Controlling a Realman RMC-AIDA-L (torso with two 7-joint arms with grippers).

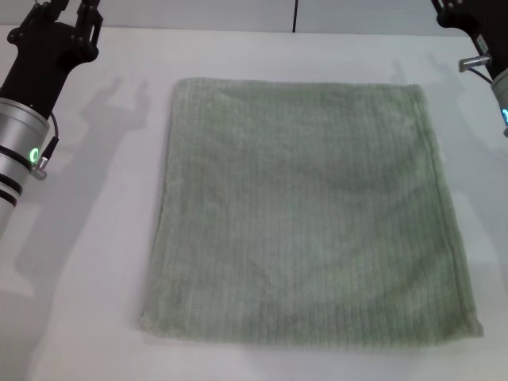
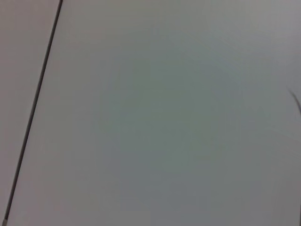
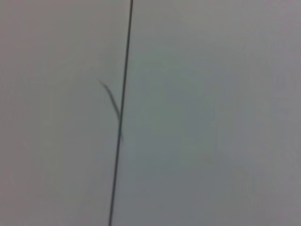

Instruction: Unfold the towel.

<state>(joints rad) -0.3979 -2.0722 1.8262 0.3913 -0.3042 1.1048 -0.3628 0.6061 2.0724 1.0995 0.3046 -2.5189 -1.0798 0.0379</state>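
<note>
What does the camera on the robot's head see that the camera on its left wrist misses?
Only the head view shows the towel, spread flat as a rough square on the white table. It also shows the left hand raised at the far left corner and part of the right arm at the far right corner, both clear of the cloth. The left wrist view shows a plain pale surface crossed by one thin dark line; no towel and no fingers appear there. Both share little beyond a pale surface, and neither shows a hand touching the towel.
</note>
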